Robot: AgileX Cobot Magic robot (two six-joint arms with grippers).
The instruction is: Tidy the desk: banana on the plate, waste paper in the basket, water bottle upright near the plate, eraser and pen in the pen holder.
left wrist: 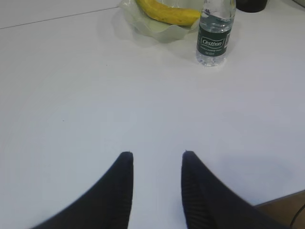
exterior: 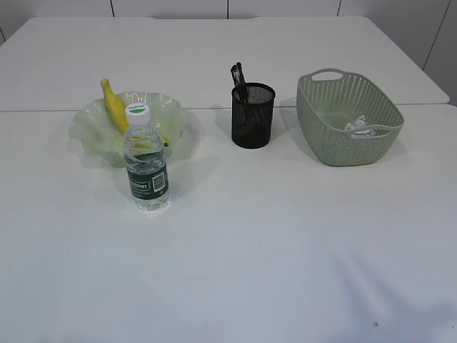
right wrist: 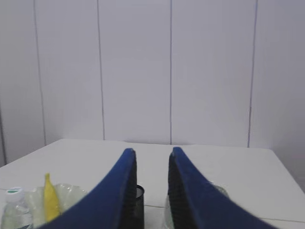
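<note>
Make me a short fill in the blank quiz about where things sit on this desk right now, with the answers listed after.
1. The banana lies on the ______.
2. The water bottle stands ______ in front of the plate.
3. The crumpled waste paper sits inside the ______.
4. The pens stick out of the black mesh ______.

Missing words: plate; upright; basket; pen holder
</note>
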